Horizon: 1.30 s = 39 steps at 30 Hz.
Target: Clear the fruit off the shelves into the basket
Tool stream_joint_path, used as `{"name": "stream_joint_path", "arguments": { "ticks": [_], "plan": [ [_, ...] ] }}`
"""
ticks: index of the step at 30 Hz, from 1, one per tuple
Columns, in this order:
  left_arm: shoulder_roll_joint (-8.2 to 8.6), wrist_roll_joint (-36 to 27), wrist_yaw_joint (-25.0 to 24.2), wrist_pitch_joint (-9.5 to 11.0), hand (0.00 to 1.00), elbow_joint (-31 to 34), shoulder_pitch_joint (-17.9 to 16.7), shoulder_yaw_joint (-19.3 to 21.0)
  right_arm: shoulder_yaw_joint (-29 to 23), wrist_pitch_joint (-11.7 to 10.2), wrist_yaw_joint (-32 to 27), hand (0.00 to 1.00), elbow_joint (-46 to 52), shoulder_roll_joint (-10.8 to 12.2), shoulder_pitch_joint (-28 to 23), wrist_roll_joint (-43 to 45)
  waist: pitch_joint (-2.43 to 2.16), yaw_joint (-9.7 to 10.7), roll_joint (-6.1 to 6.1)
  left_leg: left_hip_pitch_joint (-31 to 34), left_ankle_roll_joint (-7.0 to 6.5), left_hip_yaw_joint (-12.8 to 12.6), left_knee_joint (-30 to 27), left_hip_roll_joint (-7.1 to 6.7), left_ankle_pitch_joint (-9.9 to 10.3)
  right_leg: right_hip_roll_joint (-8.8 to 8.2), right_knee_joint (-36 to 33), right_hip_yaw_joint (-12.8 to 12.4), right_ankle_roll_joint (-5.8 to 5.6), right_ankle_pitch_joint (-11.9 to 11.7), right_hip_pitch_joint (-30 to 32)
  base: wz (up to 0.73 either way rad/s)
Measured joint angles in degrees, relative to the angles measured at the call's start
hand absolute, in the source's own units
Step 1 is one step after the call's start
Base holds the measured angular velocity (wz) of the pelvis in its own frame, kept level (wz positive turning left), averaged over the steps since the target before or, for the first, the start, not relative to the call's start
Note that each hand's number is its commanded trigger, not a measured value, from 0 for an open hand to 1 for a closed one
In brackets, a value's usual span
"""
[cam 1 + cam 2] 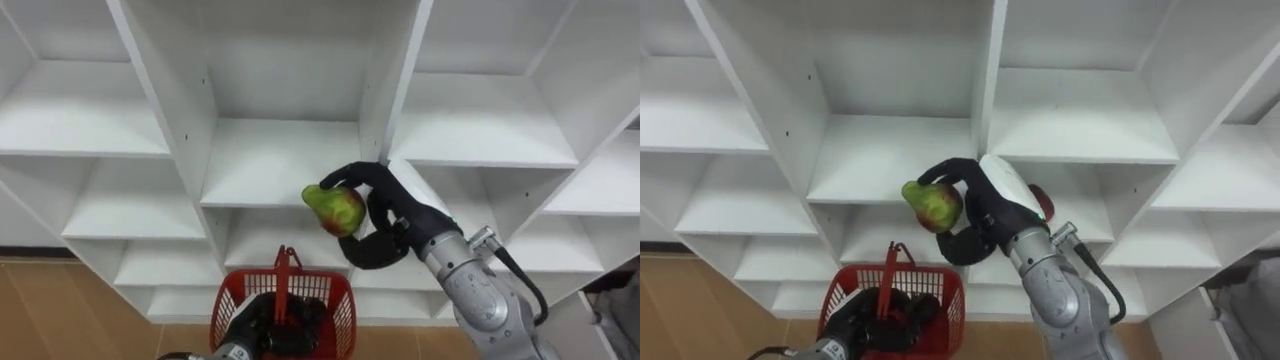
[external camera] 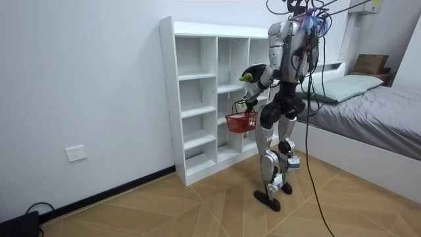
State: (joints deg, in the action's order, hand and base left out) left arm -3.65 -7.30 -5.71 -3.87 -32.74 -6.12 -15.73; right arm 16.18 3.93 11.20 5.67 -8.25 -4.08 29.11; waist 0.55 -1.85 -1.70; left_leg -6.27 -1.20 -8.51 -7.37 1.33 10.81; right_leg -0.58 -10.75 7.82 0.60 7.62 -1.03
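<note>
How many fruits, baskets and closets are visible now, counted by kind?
fruit: 1, green and red, held in the right hand
basket: 1, red, its handle held by the left hand
closet: 1, white
Total: 3
A red patch behind the right hand is too hidden to count.

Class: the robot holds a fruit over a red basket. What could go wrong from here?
The fruit, pinched in the right hand, is above the right rim of the red basket: dropped there, it may miss. The left hand on the handle covers much of the opening and could deflect it.
</note>
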Motion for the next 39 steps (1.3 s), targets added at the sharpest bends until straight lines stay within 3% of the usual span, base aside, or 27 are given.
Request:
{"name": "stream_joint_path", "arguments": {
  "ticks": [12,25,39],
  "plan": [
    [0.09,-0.04,0.63,-0.02,1.00,0.01,0.01,0.00,0.04,1.61,1.58,1.00,-0.01,0.08,-2.01,-0.06,-0.01,0.02,0.19,-0.27,-0.01,-0.93,-0.02,0.04,0.36,0.26,-0.08,-1.26,0.04,-0.03,0.05,-0.05],
    [0.24,-0.85,0.63,-0.01,1.00,0.08,0.12,0.97,0.02,1.90,1.61,1.00,-0.01,0.05,-2.93,-0.09,-0.38,0.04,-0.21,-0.35,0.02,-1.15,-0.06,0.10,0.40,0.44,0.06,-1.71,0.10,-0.07,0.24,0.00],
    [0.10,-2.21,1.79,0.00,1.00,0.27,1.04,2.26,0.03,1.97,3.36,1.00,-1.26,0.01,-5.01,-0.07,-0.20,-0.06,-0.81,-0.23,0.11,-2.18,0.07,0.28,0.56,0.84,-0.03,-3.25,0.15,-0.17,1.02,-0.04]
  ]
}}
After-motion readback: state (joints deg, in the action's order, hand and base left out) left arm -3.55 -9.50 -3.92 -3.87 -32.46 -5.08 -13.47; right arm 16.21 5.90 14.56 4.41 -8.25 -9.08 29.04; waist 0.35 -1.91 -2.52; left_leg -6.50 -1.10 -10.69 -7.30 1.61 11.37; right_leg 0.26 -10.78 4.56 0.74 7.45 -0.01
